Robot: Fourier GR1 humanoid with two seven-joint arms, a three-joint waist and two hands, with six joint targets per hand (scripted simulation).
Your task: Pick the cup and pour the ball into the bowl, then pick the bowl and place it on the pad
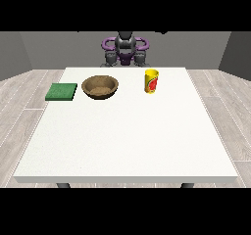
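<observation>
Standing upright on the white worktop (127, 141): yellow cup (151, 82), beside brown wooden bowl (100, 87) and flat green pad (62, 91) (hands' state can't be told).

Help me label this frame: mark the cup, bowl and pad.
cup (151, 82), front view, on its side wall.
bowl (100, 87), front view, on its inner floor.
pad (62, 91), front view, on its top face.

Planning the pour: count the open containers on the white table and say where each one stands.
2. A round brown wooden bowl sits left of the table's middle, beside a green square pad. A yellow cup with a red label stands upright to the bowl's right. Any ball inside the cup is hidden.
</observation>
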